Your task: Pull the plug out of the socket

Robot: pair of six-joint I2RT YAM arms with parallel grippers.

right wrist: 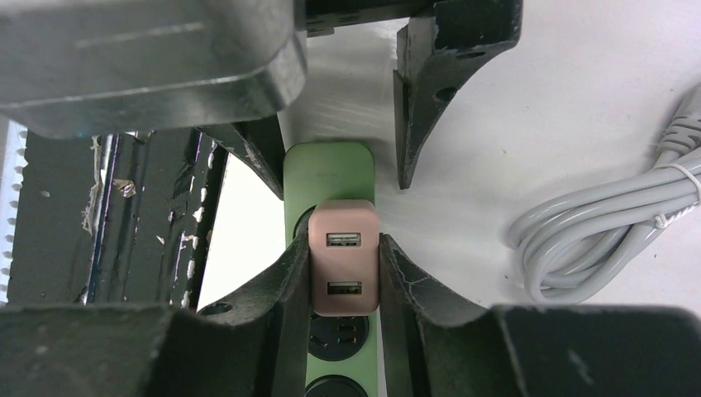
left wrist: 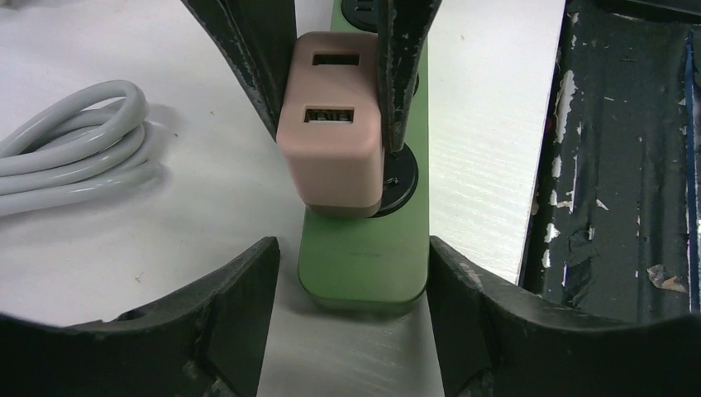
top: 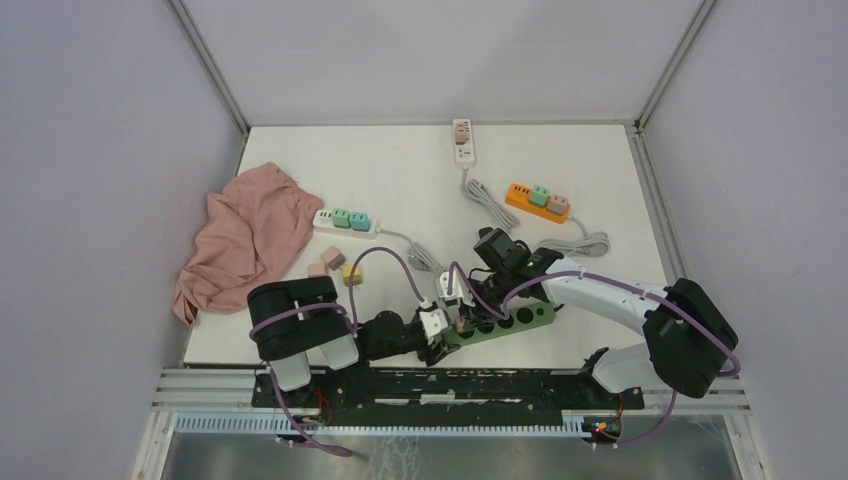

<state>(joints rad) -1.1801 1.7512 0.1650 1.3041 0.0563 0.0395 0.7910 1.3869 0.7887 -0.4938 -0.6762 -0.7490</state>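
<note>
Pink USB plug, seated at the green power strip's 9 o'clock end near the table's 6 o'clock edge, is pinched by the right gripper; the left gripper straddles that end, spread wide and holding nothing.

pink plug — upright on end outlet | green socket strip — flat

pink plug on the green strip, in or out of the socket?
In. The pink plug sits flush on the green strip, no prongs showing; the right gripper is shut on its sides.
</note>
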